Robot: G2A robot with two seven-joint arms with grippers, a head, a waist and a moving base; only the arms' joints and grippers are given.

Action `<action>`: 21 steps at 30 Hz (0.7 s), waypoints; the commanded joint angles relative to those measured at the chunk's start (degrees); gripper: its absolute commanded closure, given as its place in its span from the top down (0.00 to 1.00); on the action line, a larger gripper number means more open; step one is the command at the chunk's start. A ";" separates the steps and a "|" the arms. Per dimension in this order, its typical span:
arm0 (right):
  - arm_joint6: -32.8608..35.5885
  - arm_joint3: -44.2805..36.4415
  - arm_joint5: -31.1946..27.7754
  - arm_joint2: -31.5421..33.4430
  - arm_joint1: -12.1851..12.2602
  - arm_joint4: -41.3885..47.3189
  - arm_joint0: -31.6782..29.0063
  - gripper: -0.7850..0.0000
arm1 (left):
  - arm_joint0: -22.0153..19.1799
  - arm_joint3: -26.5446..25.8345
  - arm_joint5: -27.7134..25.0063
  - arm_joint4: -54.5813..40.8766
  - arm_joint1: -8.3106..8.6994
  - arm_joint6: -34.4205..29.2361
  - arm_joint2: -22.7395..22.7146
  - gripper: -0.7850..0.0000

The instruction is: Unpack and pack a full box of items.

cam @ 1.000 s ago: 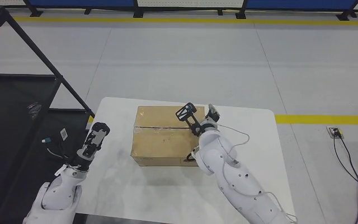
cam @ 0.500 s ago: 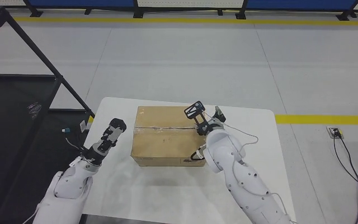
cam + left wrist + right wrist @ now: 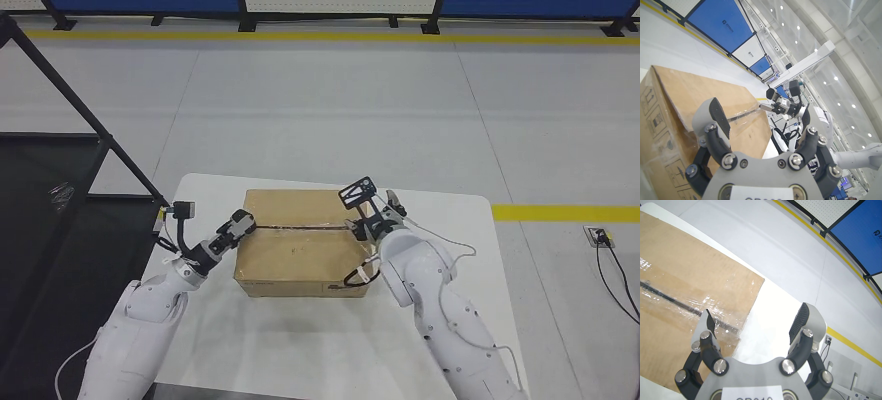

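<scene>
Taped cardboard box (image 3: 295, 250) sits at the centre of the table (image 3: 460, 300): stiff, likely heavy, its tape (image 3: 696, 306) slick. Left gripper (image 3: 243, 220) and right gripper (image 3: 755, 311), both spread empty, flank the seam's ends, the likeliest purchase.

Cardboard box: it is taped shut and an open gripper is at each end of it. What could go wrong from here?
1. The clear tape on the seam looks glossy and wrinkled; the fingers of the right gripper may slip instead of catching it.
2. Nothing holds the cardboard box down; a pull by the left gripper could slide it on the table.
3. The black cable beside the box corner might snag.
</scene>
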 commanded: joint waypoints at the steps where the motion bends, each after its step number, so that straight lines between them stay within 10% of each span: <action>1: -0.32 -0.52 -0.55 0.47 0.01 1.05 -0.43 1.00 | -0.72 1.16 0.52 0.34 -0.15 -0.39 0.67 1.00; 10: -2.33 -3.80 -14.02 7.08 0.01 30.07 -1.48 1.00 | -1.58 3.12 -0.63 0.42 -0.41 0.34 1.25 1.00; 16: 10.75 9.09 -25.78 10.68 0.20 63.56 5.76 1.00 | -1.40 2.76 -1.32 0.05 -0.42 0.85 1.06 1.00; 21: 11.70 9.83 -25.96 10.73 0.24 64.49 6.40 1.00 | -0.58 1.22 -2.72 -0.02 -0.14 1.22 -0.04 1.00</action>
